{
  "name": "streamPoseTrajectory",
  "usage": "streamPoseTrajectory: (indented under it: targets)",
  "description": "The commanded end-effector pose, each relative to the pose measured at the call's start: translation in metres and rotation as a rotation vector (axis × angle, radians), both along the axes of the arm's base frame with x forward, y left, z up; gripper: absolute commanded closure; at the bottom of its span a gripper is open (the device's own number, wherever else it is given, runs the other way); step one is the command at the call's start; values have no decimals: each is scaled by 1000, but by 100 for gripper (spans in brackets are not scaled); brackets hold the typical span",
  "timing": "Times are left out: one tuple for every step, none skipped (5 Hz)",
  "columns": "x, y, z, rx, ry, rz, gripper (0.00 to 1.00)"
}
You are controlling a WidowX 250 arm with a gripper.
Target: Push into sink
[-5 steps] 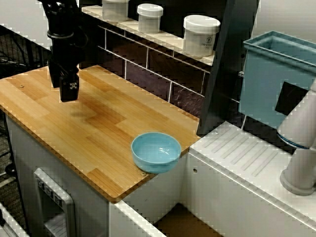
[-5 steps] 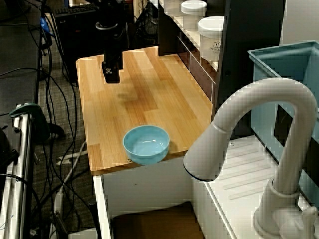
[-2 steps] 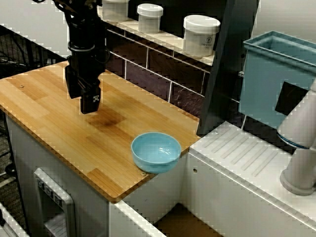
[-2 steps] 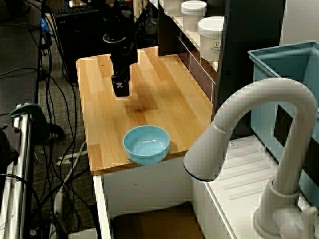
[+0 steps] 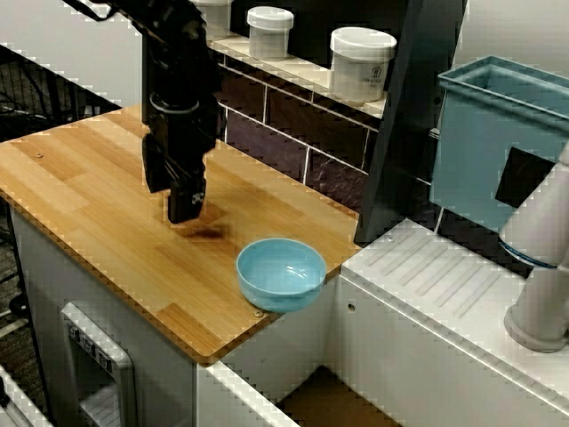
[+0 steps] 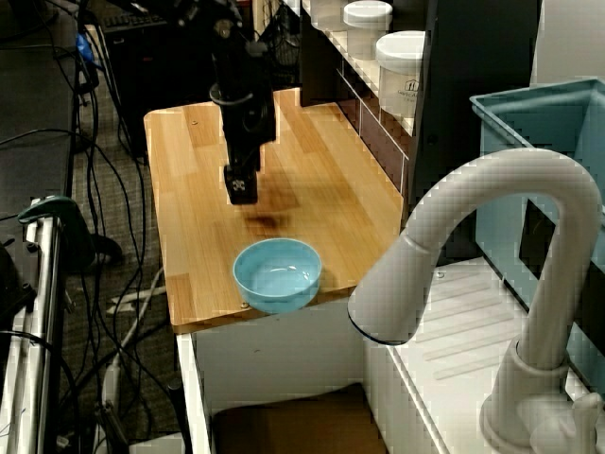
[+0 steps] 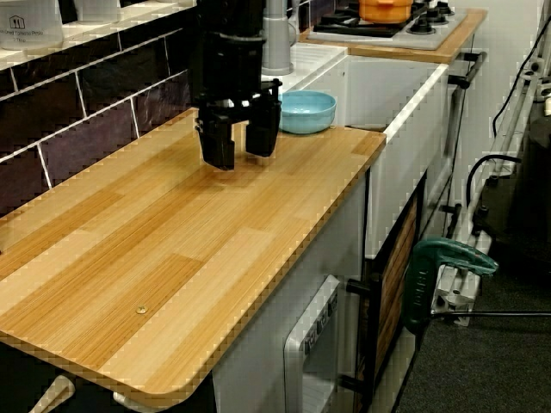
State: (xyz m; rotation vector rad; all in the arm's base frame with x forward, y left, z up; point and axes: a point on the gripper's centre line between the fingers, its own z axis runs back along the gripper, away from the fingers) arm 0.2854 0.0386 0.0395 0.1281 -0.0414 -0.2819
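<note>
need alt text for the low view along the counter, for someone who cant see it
A black robot gripper, fingers apart, hangs just above a wooden counter, short of a light blue bowl at the far edge. Beyond the bowl is a white sink.

Little here can be read. The white jar [image 5: 361, 64] at the right end of the tiled ledge [image 5: 293, 71] carries a small dark printed mark on its front, too small to make out. In the view along the counter, another white jar [image 7: 30, 23] at the ledge's left end shows a small house-like emblem with blurred lettering beside it, illegible.
</note>
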Motion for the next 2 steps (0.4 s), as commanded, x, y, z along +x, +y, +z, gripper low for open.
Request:
streamPoseTrajectory:
  targets:
    - [0,-29,6,10,-24,-35,0]
    - [-2,-39,5,21,-29,-41,0]
